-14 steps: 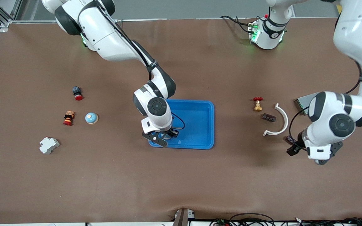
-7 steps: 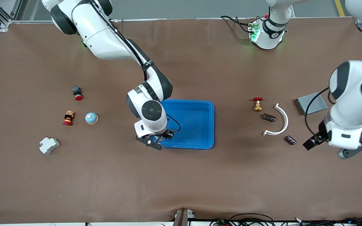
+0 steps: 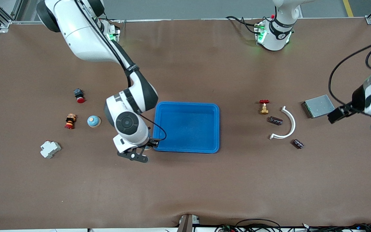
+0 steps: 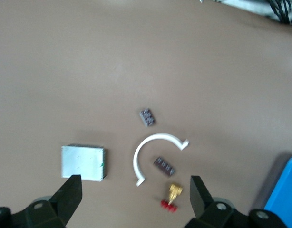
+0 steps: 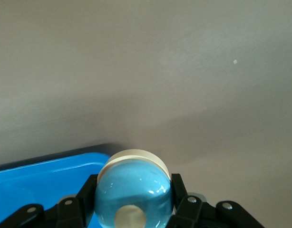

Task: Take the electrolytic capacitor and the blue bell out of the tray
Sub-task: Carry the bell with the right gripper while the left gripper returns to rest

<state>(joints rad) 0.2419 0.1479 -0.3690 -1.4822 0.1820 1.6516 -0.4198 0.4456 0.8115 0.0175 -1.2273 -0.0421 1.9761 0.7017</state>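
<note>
My right gripper (image 5: 134,209) squeezes the bell (image 5: 134,190) just beside the tray (image 3: 216,129). I should lower it gently onto the bench, then let go. My left gripper (image 4: 136,197) waits, wide open and empty.

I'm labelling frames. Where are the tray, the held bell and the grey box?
tray (image 3: 188,127), front view, bare floor.
bell (image 5: 134,190), right wrist view, blue dome.
grey box (image 3: 319,106), front view, top face.

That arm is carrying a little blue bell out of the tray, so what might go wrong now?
The right gripper pinches the round, glossy blue bell by its sides, so it might slip and fall. It hangs just over the tray's rim, so it might drop back in. Another bell lies toward the right arm's end; the landing might crowd it.
</note>
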